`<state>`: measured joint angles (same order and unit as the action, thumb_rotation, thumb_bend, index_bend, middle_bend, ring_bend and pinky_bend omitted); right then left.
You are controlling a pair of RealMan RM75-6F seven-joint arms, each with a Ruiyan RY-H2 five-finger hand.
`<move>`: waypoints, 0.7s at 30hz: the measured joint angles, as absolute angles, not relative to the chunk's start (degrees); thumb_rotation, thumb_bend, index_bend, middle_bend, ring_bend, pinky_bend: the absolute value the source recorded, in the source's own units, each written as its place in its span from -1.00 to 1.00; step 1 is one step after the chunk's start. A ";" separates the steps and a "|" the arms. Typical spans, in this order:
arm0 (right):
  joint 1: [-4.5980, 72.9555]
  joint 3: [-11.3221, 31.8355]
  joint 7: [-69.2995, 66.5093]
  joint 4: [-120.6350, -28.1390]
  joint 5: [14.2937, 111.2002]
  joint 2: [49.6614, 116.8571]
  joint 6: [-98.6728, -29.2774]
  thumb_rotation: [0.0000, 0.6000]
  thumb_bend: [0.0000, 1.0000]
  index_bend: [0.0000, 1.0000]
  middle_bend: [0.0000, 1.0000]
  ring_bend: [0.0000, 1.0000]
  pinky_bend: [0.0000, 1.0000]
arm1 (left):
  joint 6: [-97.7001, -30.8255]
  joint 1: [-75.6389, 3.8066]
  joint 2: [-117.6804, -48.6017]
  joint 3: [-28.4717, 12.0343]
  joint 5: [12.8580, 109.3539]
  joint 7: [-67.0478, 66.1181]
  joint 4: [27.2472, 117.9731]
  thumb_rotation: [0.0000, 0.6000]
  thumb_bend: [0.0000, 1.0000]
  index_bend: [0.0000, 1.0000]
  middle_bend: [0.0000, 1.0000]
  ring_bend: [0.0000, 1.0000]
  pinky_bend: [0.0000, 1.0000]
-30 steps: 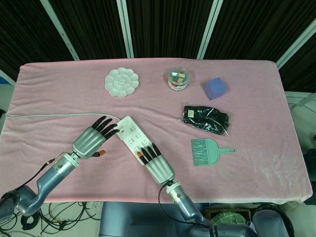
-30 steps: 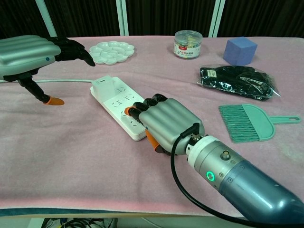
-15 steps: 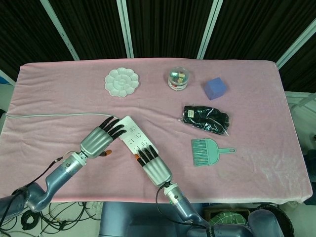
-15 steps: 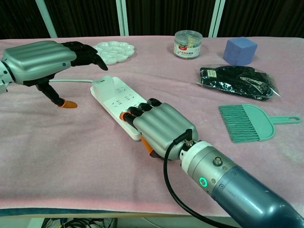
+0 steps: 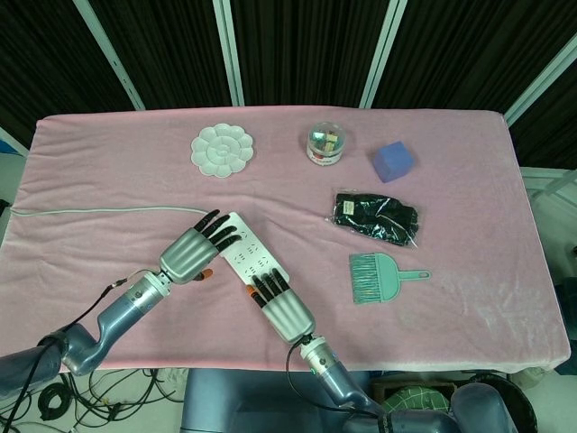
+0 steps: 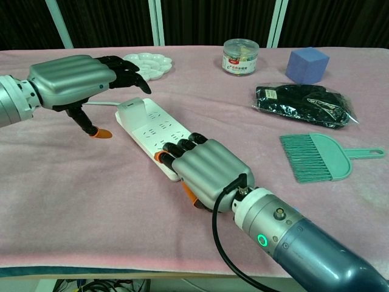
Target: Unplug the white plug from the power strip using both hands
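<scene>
The right hand (image 6: 206,173) is closest to the camera. It lies flat on the near end of the power strip (image 6: 152,131), and its dark fingers (image 6: 176,146) press down on it without wrapping around anything. The strip is long and white and lies slanted on the pink worktop (image 6: 73,182). At its far end sits a white block that looks like the white plug (image 6: 132,107). A gray cord (image 5: 99,210) runs from there to the left edge of the worktop.

The left hand (image 6: 76,82) hovers over that far end. Its fingers (image 6: 124,73) are spread out and hold nothing. Its thumb points down at the cloth, just beside the strip.

To the right lies a green brush (image 6: 322,157). Behind it is a black bag (image 6: 304,103). Farther back stand a blue cube (image 6: 307,65), a clear round jar (image 6: 240,56) and a white paint tray (image 6: 152,64).
</scene>
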<state>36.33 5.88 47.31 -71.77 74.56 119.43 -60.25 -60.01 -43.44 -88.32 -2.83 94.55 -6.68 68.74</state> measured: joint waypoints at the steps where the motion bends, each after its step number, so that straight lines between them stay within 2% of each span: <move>1: 36.31 5.96 47.14 -71.62 74.53 119.47 -60.33 1.00 0.58 -0.68 -0.76 -0.78 -0.83 | -60.04 -43.65 -88.67 -2.91 94.50 -6.85 68.36 1.00 -0.67 -0.60 -0.69 -1.00 -0.93; 21: 36.43 6.26 45.71 -68.74 74.07 119.51 -60.02 1.00 0.58 -0.68 -0.76 -0.78 -0.83 | -55.51 -47.14 -93.35 -3.47 91.90 -8.94 61.12 1.00 -0.66 -0.54 -0.59 -1.00 -0.92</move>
